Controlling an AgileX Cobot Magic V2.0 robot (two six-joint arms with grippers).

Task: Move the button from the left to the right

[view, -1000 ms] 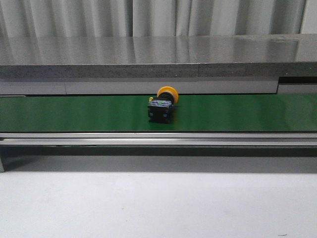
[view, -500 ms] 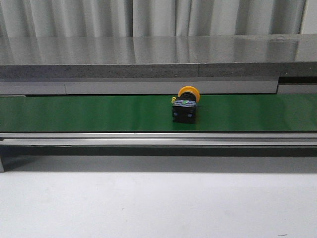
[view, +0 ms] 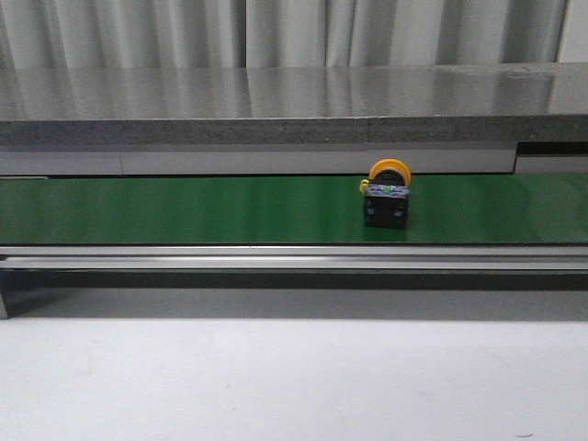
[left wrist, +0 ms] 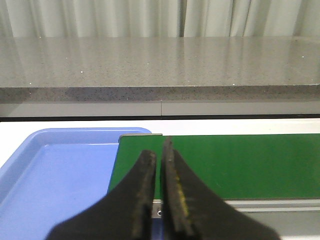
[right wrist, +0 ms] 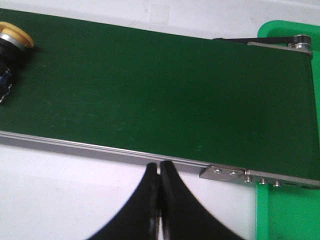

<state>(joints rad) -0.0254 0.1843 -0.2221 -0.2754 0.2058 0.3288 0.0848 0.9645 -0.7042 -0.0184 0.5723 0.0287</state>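
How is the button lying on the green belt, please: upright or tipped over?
Tipped over: the button rests on the belt with its yellow cap facing back.

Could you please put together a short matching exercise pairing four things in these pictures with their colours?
Things:
1. the button's cap
2. the conveyor belt
3. the tray seen in the left wrist view
4. the bin at the belt's end in the right wrist view

Colours:
A. bright green
B. blue
C. yellow
D. dark green

Pairs: 1-C, 2-D, 3-B, 4-A
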